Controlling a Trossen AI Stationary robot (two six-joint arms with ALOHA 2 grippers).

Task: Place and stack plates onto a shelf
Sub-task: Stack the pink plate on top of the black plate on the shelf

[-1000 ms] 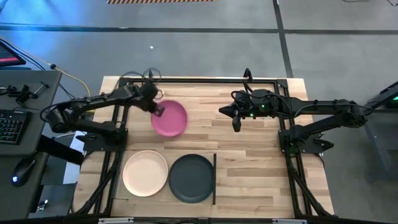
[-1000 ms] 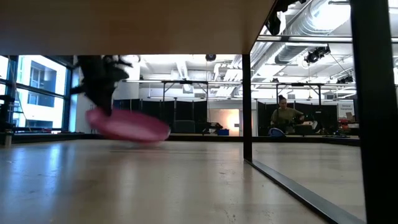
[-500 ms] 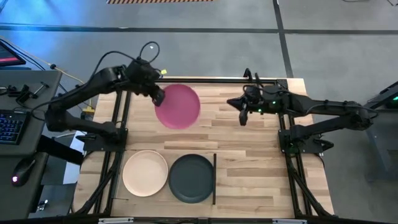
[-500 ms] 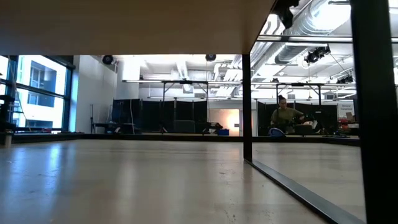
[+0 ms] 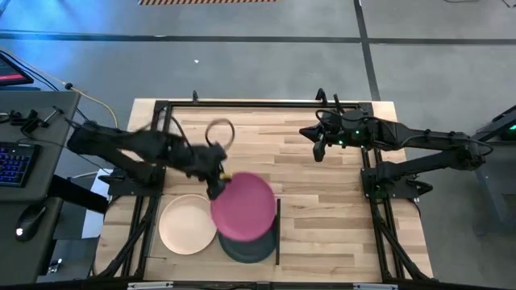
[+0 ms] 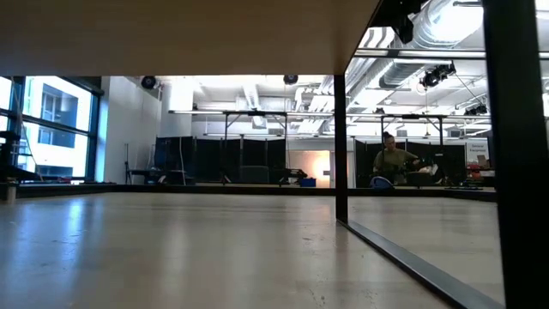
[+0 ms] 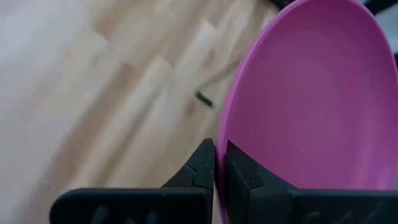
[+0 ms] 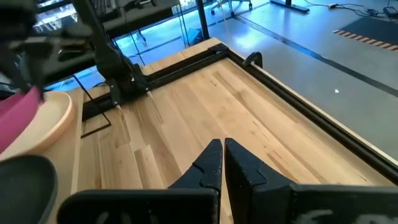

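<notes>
The magenta plate (image 5: 243, 205) is held by my left gripper (image 5: 216, 187), which is shut on it. It hangs over the dark grey-black plate (image 5: 250, 246), covering that plate's far part. A pale cream plate (image 5: 185, 225) lies flat beside the dark one, to its left. Both rest on the shelf, whose black edge strip (image 5: 278, 234) shows on its right side. In the low view only the shelf's underside (image 6: 171, 34) shows. My right gripper (image 5: 318, 147) is shut and hovers over the table's far right part. A fourth plate does not show on its own. My left gripper pinches the magenta plate's rim (image 7: 225, 142) between its two fingers (image 7: 202, 167), at the plate's far-left side. The fingers come from the table's left, slanting down. The plate reaches out past them toward the right, over the dark plate; whether it touches that plate cannot be told.
A black frame (image 5: 258, 105) runs along the table's far edge and down both sides. Bare butcher-block (image 5: 322, 209) lies right of the shelf. A desk with a keyboard (image 5: 12, 161) stands left of the table. A person (image 6: 393, 163) sits far off in the room behind.
My left gripper has lifted the magenta plate from the table's far left part, out of the low view. It then swung the plate toward the near edge, over the dark plate. My right gripper has drifted slightly toward the table's right and far side.
</notes>
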